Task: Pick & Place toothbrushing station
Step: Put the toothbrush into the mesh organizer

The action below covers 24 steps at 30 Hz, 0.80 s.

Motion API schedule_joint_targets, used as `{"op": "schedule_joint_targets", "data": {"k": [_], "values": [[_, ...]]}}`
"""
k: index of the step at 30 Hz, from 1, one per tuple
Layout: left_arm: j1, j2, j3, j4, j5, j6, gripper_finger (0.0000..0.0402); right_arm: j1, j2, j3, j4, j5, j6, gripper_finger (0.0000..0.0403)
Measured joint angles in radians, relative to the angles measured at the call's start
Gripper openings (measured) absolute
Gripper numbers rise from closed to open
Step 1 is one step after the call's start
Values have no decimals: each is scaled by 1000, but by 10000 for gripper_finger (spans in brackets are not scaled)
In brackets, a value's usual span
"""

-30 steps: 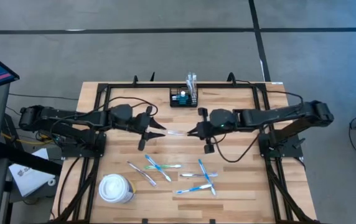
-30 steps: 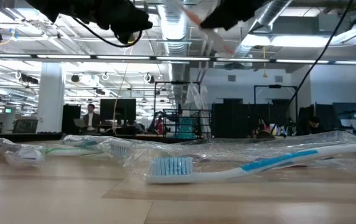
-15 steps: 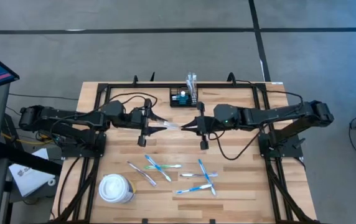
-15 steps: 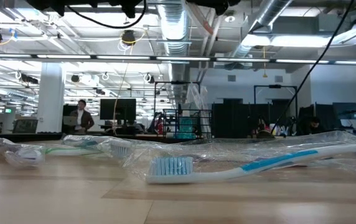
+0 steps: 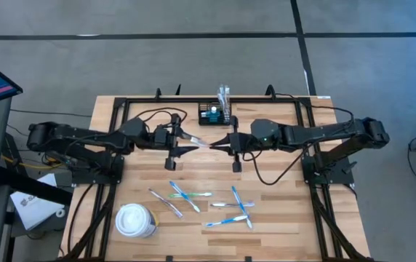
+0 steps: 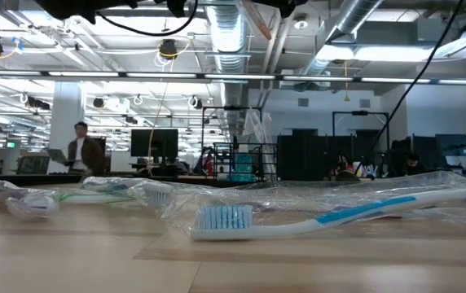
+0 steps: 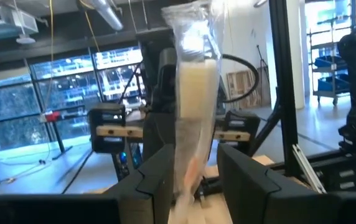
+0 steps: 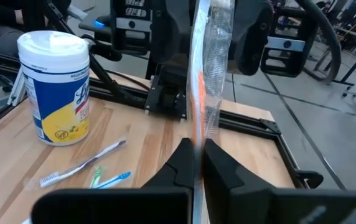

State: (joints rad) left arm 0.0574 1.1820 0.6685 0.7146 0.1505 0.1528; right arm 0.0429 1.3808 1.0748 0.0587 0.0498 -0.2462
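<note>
The toothbrushing station (image 5: pixel 214 114), a black wire-mesh box with a teal item in it, stands by its base at the middle of the table's far edge; it shows small in the low view (image 6: pixel 237 163). In front of it, above the table's middle, a toothbrush in a clear wrapper (image 5: pixel 202 143) spans between my two grippers. My left gripper (image 5: pixel 185 145) is part open around one end and my right gripper (image 5: pixel 225 144) is shut on the other. The wrapper shows close up in both wrist views (image 7: pixel 193 93) (image 8: pixel 210 74). My left gripper has the wrapped toothbrush's end (image 7: pixel 187 168) between its two fingers (image 7: pixel 159 177). It comes roughly level from the table's left, along the toothbrush. The toothbrush is clear of the table. My right gripper pinches the other end of the wrapper (image 8: pixel 198 134) between its shut fingers (image 8: pixel 181 158), beside the orange handle inside. It comes roughly level from the table's right, along the toothbrush. One layer or several, I cannot tell.
Several wrapped toothbrushes lie on the near half of the table (image 5: pixel 190 195) (image 5: pixel 237 207); one blue and white one fills the low view (image 6: pixel 314 218). A white lidded canister (image 5: pixel 135 220) stands near the front left. A black frame (image 5: pixel 121 109) borders the table. A person walks in the room behind (image 6: pixel 78 150).
Both grippers have risen a little and tipped their fingers upward, the left staying part open around the wrapped toothbrush and the right shut on it. The toothbrush has gone up with them and has almost left the top of the low view. The person in the background has walked leftward.
</note>
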Motion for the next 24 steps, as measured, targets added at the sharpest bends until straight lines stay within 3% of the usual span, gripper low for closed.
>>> {"op": "schedule_joint_targets", "data": {"k": [15,22,24], "values": [[0,98,0,200,0,-1,110,-6,0,0,-2,0,0,1],[0,106,0,203,4,-1,21,-7,0,0,-10,2,2,6],[0,105,0,202,4,-2,11,-7,0,0,-13,3,2,9]]}}
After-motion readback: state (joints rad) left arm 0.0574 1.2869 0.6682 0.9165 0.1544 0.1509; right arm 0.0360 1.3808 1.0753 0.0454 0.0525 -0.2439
